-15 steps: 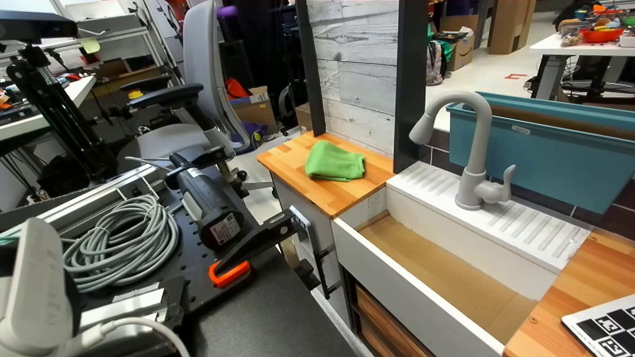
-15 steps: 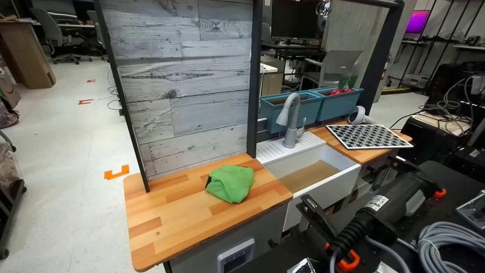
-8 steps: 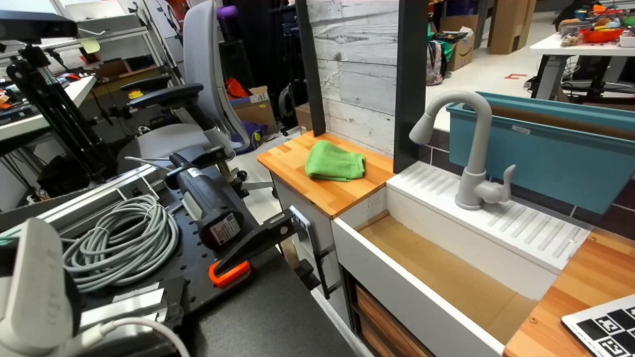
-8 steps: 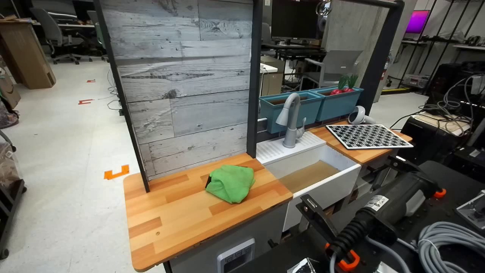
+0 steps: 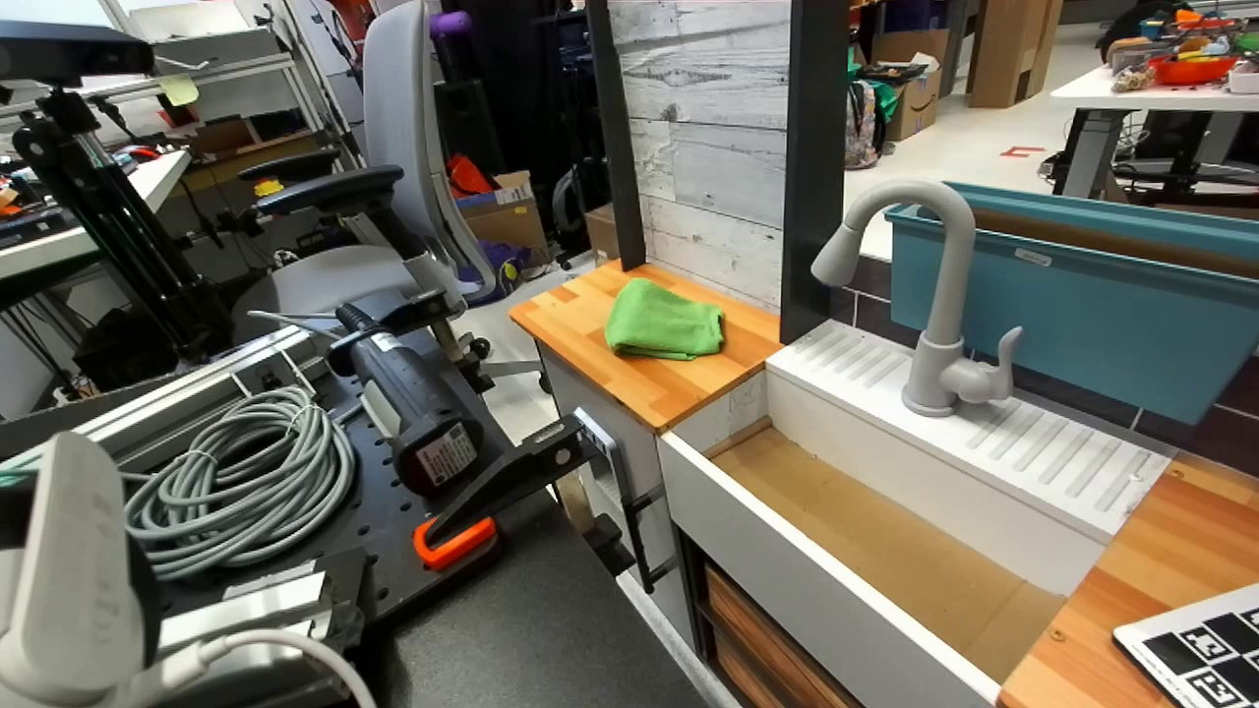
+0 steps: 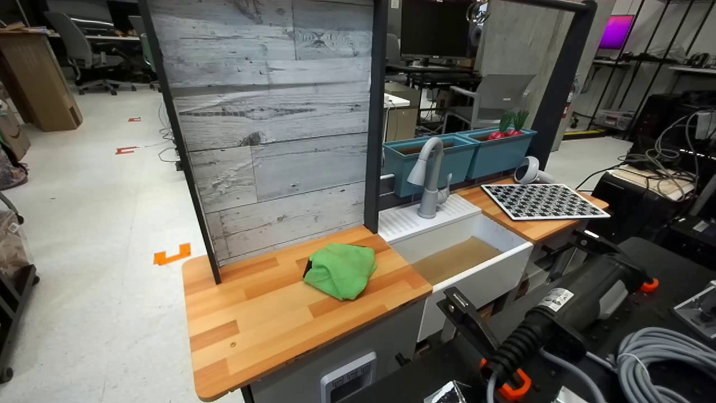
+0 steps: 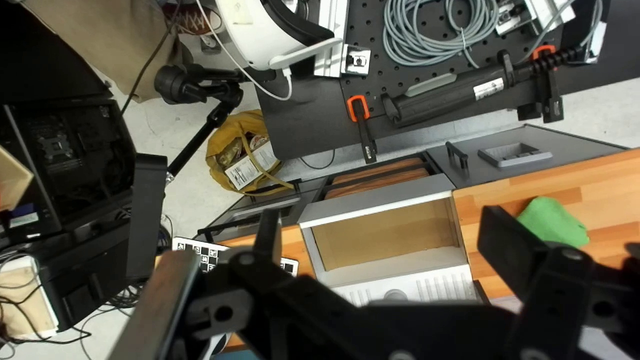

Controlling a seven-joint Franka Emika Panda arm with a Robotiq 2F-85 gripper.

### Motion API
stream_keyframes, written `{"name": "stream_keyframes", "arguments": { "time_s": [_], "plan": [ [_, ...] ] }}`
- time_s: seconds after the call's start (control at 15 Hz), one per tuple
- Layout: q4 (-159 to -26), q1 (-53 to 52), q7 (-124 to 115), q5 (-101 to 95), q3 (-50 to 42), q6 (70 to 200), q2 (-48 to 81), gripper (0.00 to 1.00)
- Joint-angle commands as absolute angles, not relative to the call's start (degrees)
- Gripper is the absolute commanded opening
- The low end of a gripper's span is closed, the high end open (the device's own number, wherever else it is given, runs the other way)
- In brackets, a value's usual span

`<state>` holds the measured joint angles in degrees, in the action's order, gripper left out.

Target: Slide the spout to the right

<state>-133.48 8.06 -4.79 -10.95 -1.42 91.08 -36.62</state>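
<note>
The matte grey spout [image 5: 954,270] stands upright on its cylindrical base behind the white sink [image 5: 826,575]. Its arched neck shows in both exterior views [image 6: 433,168], with the spray head pointing left, toward the side with the green cloth. The small grey side lever [image 5: 1005,359] is right of the base. In the wrist view only a round grey part of the faucet [image 7: 396,295] shows; the gripper body hides the rest. My gripper [image 7: 384,234] is open and empty, its fingers wide apart, apparently high above the sink. No part of my gripper shows in the exterior views.
A green cloth [image 5: 664,320] lies on the wooden counter [image 6: 251,324]. Teal planters [image 5: 1082,295] stand behind the faucet. A grey wood-look panel [image 6: 268,123] with dark posts rises beside the sink. A checkered board [image 6: 545,201] lies on the far counter.
</note>
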Motion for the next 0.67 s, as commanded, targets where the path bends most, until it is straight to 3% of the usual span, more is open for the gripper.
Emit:
{"name": "stream_keyframes", "arguments": {
  "time_s": [0.0,0.6],
  "plan": [
    [-131.7,7.3,-9.2,-7.6,-2.2,96.9,-29.9,1.0],
    [-128.4,7.1,-18.5,-0.8,-1.4,126.3,-5.4,1.0]
  ]
}}
